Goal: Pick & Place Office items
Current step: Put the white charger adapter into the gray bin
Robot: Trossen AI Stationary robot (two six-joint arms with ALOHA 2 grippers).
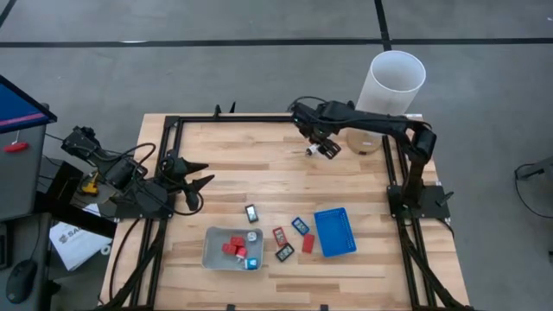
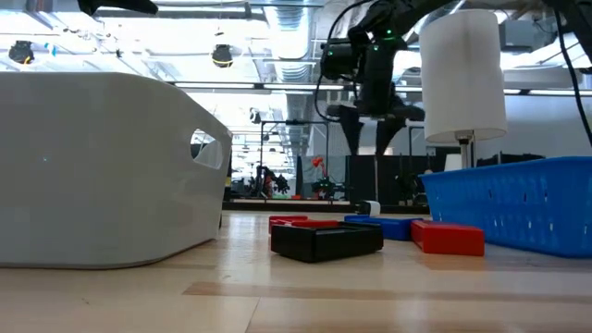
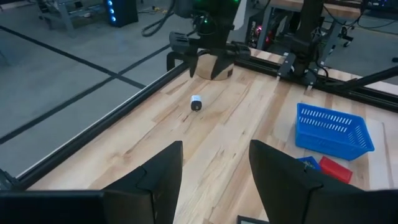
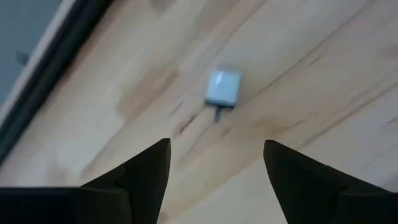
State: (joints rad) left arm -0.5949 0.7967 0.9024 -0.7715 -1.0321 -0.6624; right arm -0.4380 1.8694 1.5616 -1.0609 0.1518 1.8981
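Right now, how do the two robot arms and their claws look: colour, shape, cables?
Both arms are dark, nearly black, built of slim jointed links with black cables looping along them. The left claw ends in two pointed black fingers, broad at the root and tapering. The right claw has the same two dark wedge fingers, and small green lights glow on its wrist.

The grey tray [image 2: 102, 166] hides its contents in the low view.
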